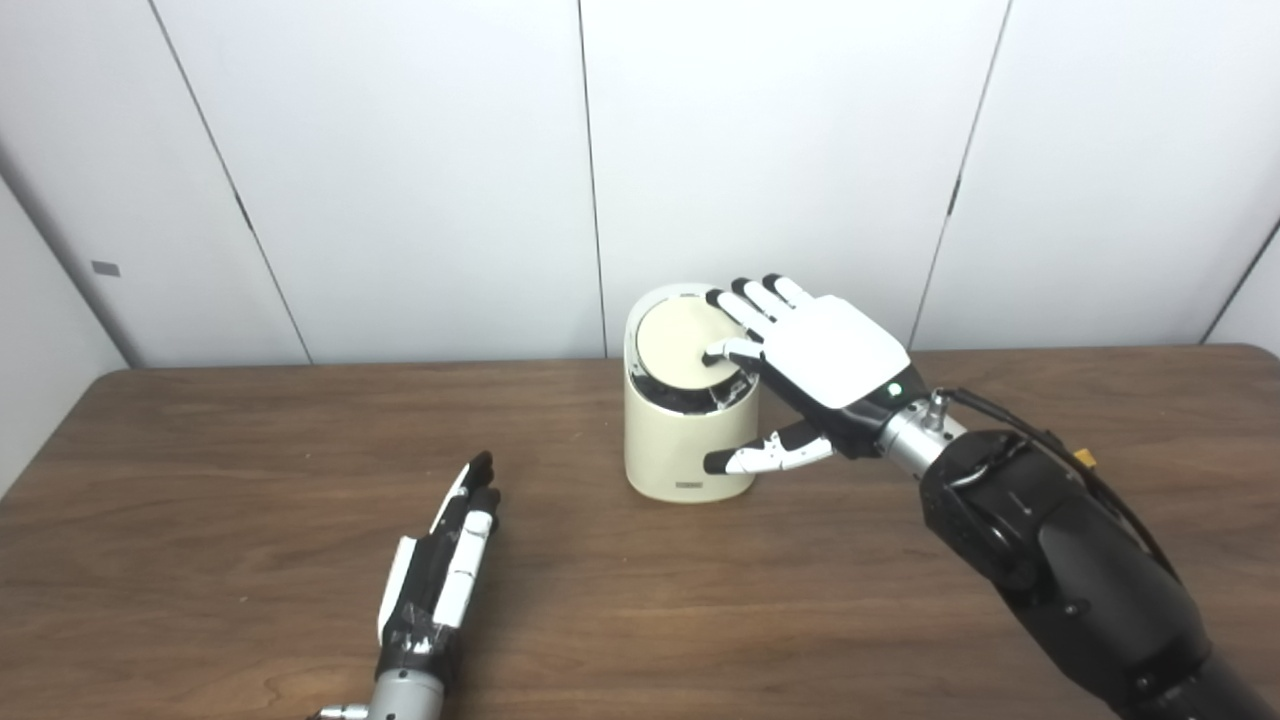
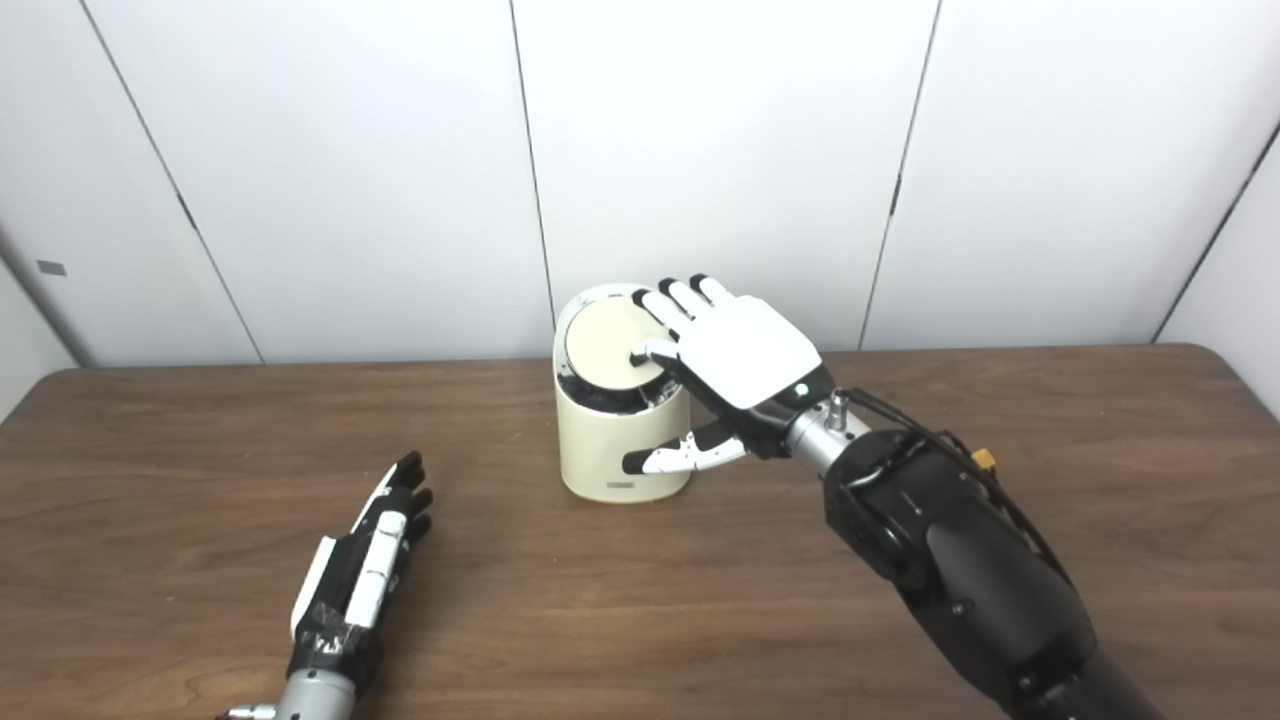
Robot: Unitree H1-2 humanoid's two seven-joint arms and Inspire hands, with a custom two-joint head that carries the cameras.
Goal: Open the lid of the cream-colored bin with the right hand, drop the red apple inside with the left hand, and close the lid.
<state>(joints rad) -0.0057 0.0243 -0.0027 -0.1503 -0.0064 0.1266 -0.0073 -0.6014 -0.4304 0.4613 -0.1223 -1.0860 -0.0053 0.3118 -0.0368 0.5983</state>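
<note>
Two robot hands: right robot hand (image 1: 815, 365) spread flat on lid (image 1: 682, 345), grasping nothing; left robot hand (image 1: 440, 570) open above table (image 1: 250, 470).

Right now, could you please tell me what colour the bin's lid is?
The lid is cream, matching the bin; the left eye view shows it best.

One bin (image 1: 680, 440), one lid (image 1: 683, 343), two hands: left hand (image 1: 440, 570), right hand (image 1: 815, 365).

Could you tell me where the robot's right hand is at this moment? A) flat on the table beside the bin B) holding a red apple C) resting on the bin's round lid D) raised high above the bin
C: the right hand lies spread over the cream-colored bin, fingers touching its lid.
</note>
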